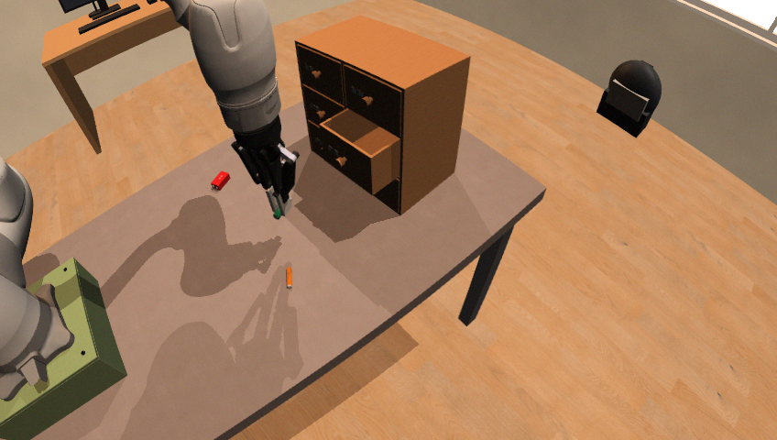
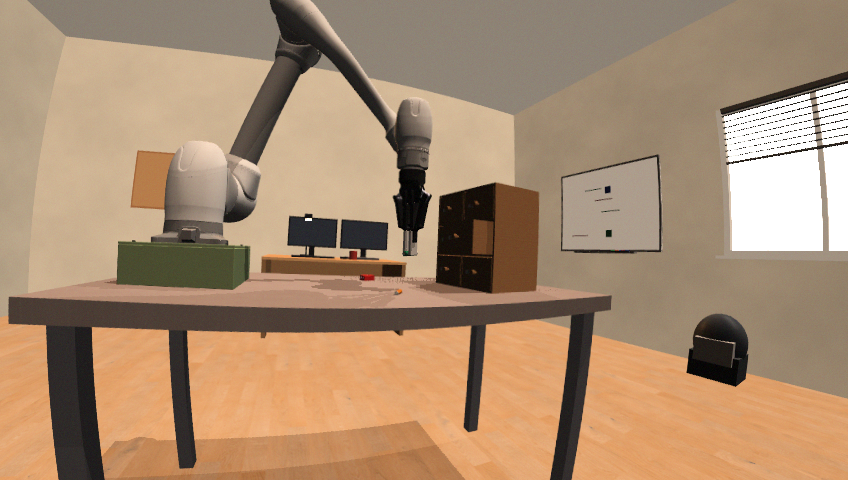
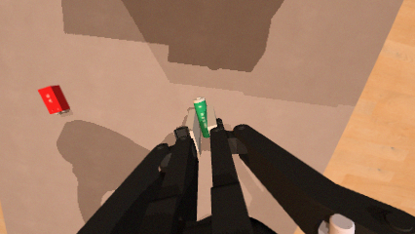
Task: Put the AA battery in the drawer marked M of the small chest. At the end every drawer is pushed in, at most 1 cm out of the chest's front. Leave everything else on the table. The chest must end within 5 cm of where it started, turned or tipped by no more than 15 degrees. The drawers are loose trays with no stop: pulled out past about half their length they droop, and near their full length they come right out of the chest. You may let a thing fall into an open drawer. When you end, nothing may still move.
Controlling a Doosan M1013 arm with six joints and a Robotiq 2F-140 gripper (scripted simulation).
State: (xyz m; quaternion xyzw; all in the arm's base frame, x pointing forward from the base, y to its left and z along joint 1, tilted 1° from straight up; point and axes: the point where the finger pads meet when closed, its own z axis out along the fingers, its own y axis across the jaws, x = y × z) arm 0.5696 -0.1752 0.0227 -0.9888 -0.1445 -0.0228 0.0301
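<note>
The green AA battery (image 3: 202, 116) is gripped between the narrowed fingers of the tool (image 1: 279, 203), with its green end protruding below the fingertips, and it is held in the air well above the table (image 1: 436, 217). In the exterior view the tool (image 2: 410, 243) is seen pointing straight down, just to the left of the small chest (image 2: 514, 237) and about level with its middle row of drawers. The chest (image 1: 431, 114) is seen standing upright near the far edge of the table, with one drawer (image 1: 362, 144) in the middle row pulled partly out and the other fronts flush; the markings on the drawers cannot be read. A red block-shaped battery (image 1: 220, 180) is seen lying on the table near the tool's side away from the chest, and an orange cylindrical item (image 1: 289, 277) lies apart on the table, nearer the front edge. The arm is mounted on a green base block (image 1: 95, 305) at the table's corner. Farther off, a desk (image 1: 71, 46) with monitors, a whiteboard (image 2: 611, 205) and a black helmet-like object (image 1: 629, 98) on the floor are visible.
</note>
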